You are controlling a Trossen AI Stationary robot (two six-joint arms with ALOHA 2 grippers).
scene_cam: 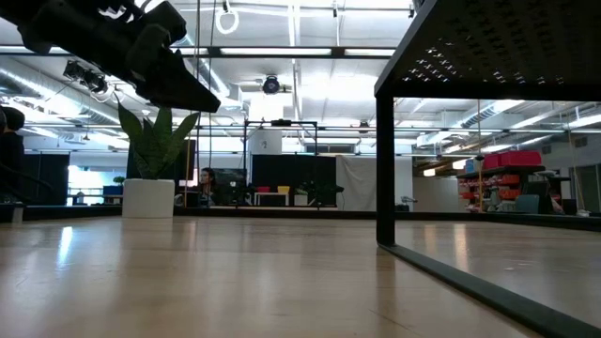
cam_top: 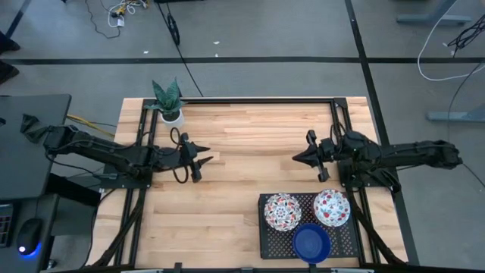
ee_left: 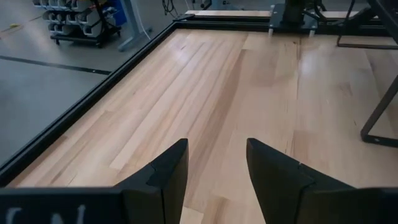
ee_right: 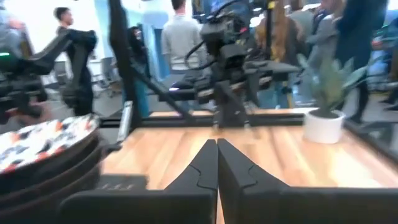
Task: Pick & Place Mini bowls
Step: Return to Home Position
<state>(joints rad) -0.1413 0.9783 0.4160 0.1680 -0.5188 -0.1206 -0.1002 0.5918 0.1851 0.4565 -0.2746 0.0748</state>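
Observation:
Two white mini bowls with red-and-blue flowers (cam_top: 282, 211) (cam_top: 332, 207) and a glossy blue mini bowl (cam_top: 311, 243) sit on a black perforated stand (cam_top: 267, 236) at the table's near right. The right wrist view catches one flowered bowl (ee_right: 43, 142) at its edge. My left gripper (cam_top: 206, 159) (ee_left: 217, 171) hovers open over bare wood at the table's left, pointing toward the right edge, with nothing between its fingers. My right gripper (cam_top: 295, 158) (ee_right: 217, 163) is shut and empty, held level beyond the stand's far side and pointing toward the left edge.
A small white pot with a green plant (cam_top: 170, 105) (scene_cam: 150, 183) stands at the far left corner. The stand's perforated top (scene_cam: 488, 42) and leg (scene_cam: 385, 169) rise above the table on the right. Bare wood (cam_top: 250, 136) lies between the grippers. People stand in the room beyond (ee_right: 180, 37).

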